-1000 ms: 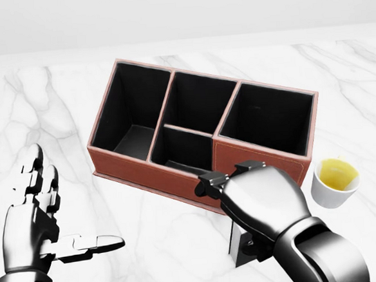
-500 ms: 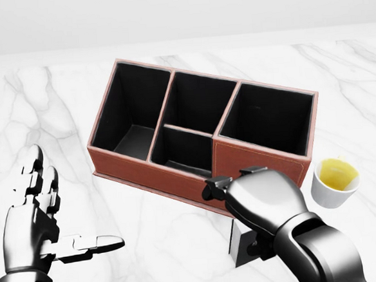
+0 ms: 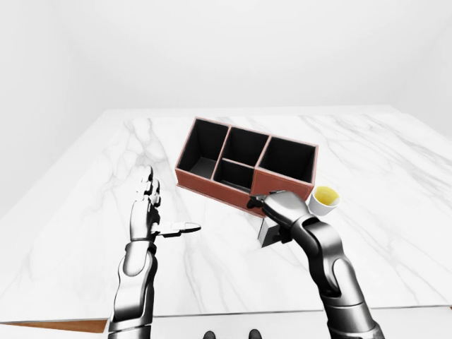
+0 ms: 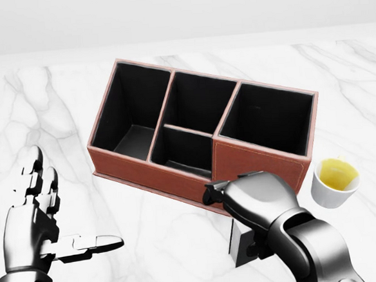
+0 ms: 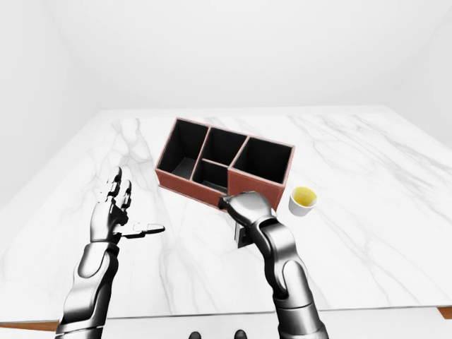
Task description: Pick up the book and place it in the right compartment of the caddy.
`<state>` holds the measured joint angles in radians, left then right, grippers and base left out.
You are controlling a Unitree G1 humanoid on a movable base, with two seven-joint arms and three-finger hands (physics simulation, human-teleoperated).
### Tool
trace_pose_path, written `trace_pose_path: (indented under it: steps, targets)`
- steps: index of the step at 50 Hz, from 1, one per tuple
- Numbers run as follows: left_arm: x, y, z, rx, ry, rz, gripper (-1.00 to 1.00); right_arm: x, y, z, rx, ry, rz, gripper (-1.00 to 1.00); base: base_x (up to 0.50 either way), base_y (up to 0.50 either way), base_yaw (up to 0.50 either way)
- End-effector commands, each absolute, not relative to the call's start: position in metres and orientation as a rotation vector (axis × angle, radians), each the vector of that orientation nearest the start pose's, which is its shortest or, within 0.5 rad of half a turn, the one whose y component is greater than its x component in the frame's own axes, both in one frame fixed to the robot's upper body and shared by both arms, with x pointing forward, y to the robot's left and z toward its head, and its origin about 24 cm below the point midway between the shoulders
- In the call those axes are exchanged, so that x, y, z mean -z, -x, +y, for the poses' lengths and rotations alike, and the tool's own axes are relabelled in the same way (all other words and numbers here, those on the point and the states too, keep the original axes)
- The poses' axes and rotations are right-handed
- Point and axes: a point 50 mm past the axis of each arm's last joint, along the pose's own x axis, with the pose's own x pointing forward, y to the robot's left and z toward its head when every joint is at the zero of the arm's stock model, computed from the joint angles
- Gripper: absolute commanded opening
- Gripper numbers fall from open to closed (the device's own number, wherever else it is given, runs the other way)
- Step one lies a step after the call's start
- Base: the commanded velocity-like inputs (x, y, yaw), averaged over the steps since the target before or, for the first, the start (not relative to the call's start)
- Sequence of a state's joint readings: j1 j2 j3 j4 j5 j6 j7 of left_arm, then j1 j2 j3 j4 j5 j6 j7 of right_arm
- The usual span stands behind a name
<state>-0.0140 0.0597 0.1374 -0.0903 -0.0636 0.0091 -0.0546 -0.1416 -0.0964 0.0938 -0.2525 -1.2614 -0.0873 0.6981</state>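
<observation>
The brown caddy (image 4: 153, 172) with black compartments stands in the middle of the marble table; its right compartment (image 4: 270, 119) holds nothing. The book (image 4: 235, 242), small with a grey cover, stands on edge on the table just below the caddy's right end in the head view. My right hand (image 4: 237, 220) arches over it with fingers curled down around it, hiding most of it. My left hand (image 4: 65, 215) hovers open at the lower left, palm down and thumb pointing right, well clear of the caddy.
A white cup (image 4: 333, 182) of yellow liquid sits right of my right hand, close to the caddy's right corner. The marble table (image 3: 85, 212) stretches wide on both sides; its near edge shows at the bottom of the left-eye view.
My right hand has shifted slightly down and its forearm swung a little left, still over the book. The left hand and caddy have not moved.
</observation>
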Motion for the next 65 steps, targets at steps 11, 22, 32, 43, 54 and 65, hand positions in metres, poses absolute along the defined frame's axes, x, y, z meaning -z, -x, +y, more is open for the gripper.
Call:
trace_pose_path:
  steps: [11, 22, 32, 43, 54, 65]
  targets:
    - [-0.064, -0.255, 0.193, -0.080, 0.001, -0.096, 1.00, -0.084, -0.275, -0.121, -0.555, 1.454, 0.080, 0.26, 0.00, 0.00, 0.00]
    - [-0.065, -0.253, 0.193, -0.083, 0.001, -0.098, 1.00, -0.082, -0.276, -0.122, -0.557, 1.459, 0.092, 0.27, 0.00, 0.00, 0.00]
    - [-0.065, -0.253, 0.194, -0.086, 0.001, -0.099, 1.00, -0.082, -0.279, -0.122, -0.553, 1.461, 0.097, 0.28, 0.00, 0.00, 0.00]
    - [-0.064, -0.254, 0.195, -0.087, 0.001, -0.100, 1.00, -0.078, -0.281, -0.124, -0.561, 1.457, 0.122, 0.28, 0.00, 0.00, 0.00]
    - [-0.063, -0.253, 0.195, -0.084, 0.004, -0.098, 1.00, -0.074, -0.283, -0.127, -0.563, 1.455, 0.152, 0.27, 0.00, 0.00, 0.00]
    - [-0.062, -0.252, 0.197, -0.087, 0.009, -0.097, 1.00, -0.071, -0.288, -0.132, -0.556, 1.463, 0.190, 0.28, 0.00, 0.00, 0.00]
